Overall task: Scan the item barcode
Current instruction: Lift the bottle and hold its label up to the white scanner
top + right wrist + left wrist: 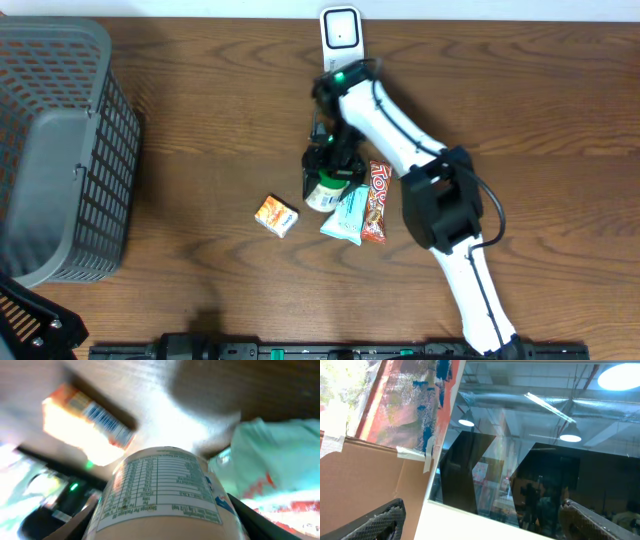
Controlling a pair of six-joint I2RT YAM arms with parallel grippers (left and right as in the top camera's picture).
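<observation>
Right claw, half-spread, gripped the white labelled plastic bottle on the brown wooden desk: grasp looked made, lift toward the white scanner needed next.

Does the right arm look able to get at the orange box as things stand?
Probably not yet: the right claw is around the bottle. The orange box lies close beside it, with nothing between, so a freed claw should reach it.
</observation>
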